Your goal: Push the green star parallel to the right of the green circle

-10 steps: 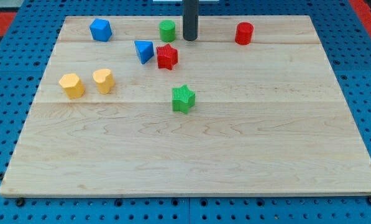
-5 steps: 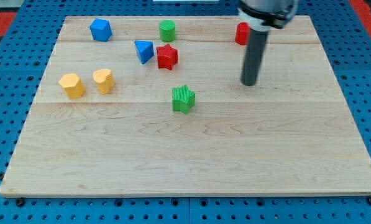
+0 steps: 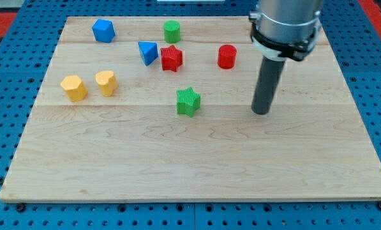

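Note:
The green star lies near the middle of the wooden board. The green circle stands near the view's top edge, above and slightly left of the star. My tip rests on the board well to the right of the green star, at about the star's height in the view, with bare wood between them. It touches no block.
A red star and a blue triangular block sit between the green circle and the green star. A red cylinder stands up-left of my tip. A blue block is at top left. Two yellow blocks are at the left.
My tip has moved from beside the green circle to the right and down toward the view's bottom. The red cylinder has shifted down-left from the top right. The green star has not moved.

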You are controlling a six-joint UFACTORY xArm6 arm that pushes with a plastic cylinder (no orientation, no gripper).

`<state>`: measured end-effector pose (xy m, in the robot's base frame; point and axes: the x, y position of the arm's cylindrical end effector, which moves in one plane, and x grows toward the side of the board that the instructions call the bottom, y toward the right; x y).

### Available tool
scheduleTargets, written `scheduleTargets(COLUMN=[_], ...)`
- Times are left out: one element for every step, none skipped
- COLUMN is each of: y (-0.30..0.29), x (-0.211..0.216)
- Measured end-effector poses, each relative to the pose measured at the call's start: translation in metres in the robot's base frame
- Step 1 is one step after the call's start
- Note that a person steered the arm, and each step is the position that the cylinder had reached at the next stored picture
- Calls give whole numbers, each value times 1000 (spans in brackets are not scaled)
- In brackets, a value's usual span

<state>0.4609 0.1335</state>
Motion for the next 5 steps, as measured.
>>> scheduleTargets(y=[-105,-189,-141,-73,-64], x=[48,39,-24,-48,-90])
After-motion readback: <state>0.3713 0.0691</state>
